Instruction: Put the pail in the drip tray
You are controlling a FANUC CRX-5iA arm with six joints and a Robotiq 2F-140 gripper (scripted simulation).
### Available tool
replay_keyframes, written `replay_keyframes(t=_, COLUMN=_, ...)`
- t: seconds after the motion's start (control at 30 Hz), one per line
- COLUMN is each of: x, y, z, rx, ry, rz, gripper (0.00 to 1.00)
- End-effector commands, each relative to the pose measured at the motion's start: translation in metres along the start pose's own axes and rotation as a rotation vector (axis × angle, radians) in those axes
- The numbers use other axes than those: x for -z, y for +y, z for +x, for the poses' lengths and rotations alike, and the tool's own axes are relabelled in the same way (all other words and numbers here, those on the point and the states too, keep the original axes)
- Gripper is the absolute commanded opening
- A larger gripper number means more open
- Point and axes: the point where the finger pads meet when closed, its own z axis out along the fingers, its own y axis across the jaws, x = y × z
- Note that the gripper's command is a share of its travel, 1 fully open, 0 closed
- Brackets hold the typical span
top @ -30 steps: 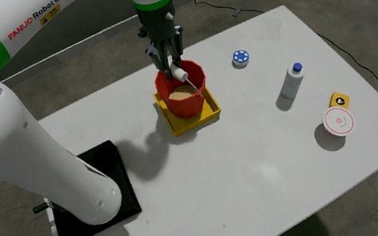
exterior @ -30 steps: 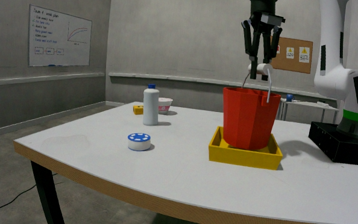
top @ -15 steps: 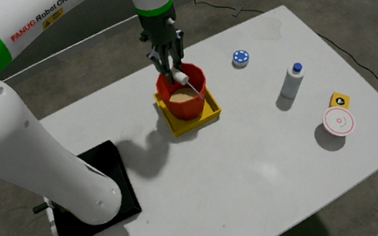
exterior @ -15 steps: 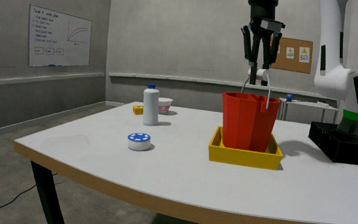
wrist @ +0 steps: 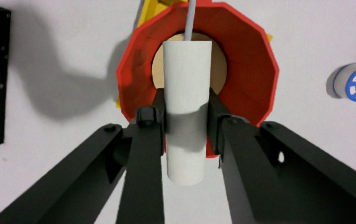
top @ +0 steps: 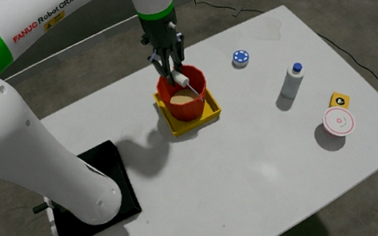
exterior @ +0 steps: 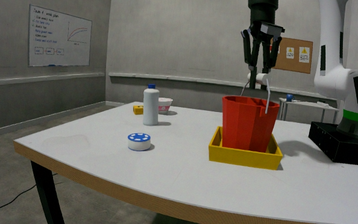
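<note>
The red pail (top: 183, 91) hangs upright inside the yellow drip tray (top: 189, 111), its lower part below the tray's rim (exterior: 245, 155); its base is hidden, so I cannot tell if it touches the floor. The pail (exterior: 248, 121) does not lean. My gripper (top: 173, 73) is shut on the white grip of the pail's wire handle (exterior: 258, 79), straight above the pail. In the wrist view the fingers clamp the white handle grip (wrist: 186, 107) over the pail's mouth (wrist: 197, 65).
A blue-topped white puck (top: 240, 57), a white bottle with a blue cap (top: 291, 81), a small yellow box (top: 339, 100) and a pink-and-white cup (top: 338, 121) stand to the right. The black robot base plate (top: 95, 194) lies to the left.
</note>
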Motion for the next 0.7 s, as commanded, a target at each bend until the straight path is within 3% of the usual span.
replay_keyframes(t=0.0, x=-0.0009, y=0.0005, z=-0.0001, rx=0.0, ry=0.0, rz=-0.002, gripper=0.1)
replay_keyframes(t=0.67, x=-0.0063, y=0.0005, z=-0.0001, rx=0.0, ry=0.0, rz=-0.002, gripper=0.1)
